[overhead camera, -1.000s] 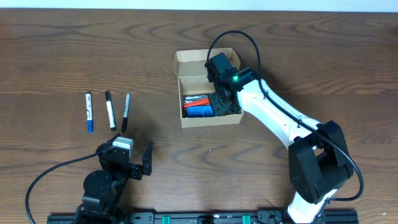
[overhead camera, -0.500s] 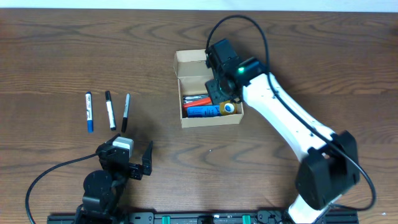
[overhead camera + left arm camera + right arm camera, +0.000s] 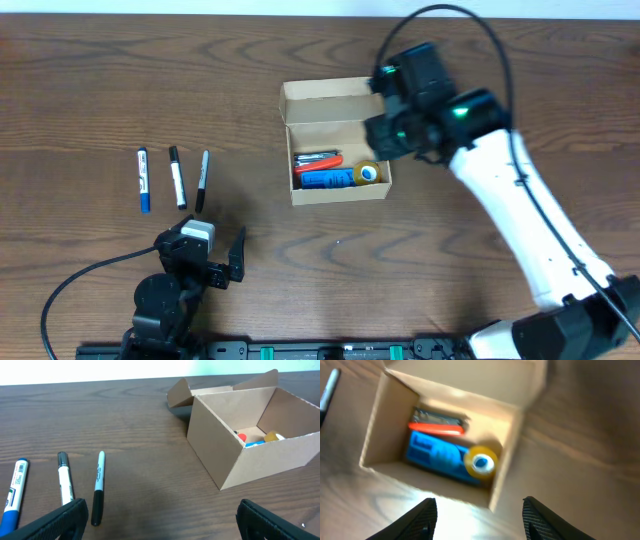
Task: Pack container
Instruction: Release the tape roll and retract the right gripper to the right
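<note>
Progress: container (image 3: 338, 192) partly packed, with a blue item (image 3: 324, 178), a red item (image 3: 318, 160) and a yellow tape roll (image 3: 368, 173) lying inside; roughly midway, by my judgement
Left to do: blue-tipped marker (image 3: 143, 180), black-tipped marker (image 3: 177, 177) and dark slim marker (image 3: 202, 181) lie side by side on the tabletop (image 3: 100, 80), well to the left of the box, and probably belong inside it; the flap lid (image 3: 325, 100) is not yet closed
Container place: middle of the tabletop, flat on its base, apart from every marker; the right arm (image 3: 500, 190) hangs above its right end
Container heading: mouth faces straight up; long axis runs left to right in the overhead view; lid hinged on the far long side and folded back, away from the robot
Right jaws: partly open with nothing between them, looking down into the box
Left jaws: spread wide and empty, low near the front edge, facing the markers and the box
</note>
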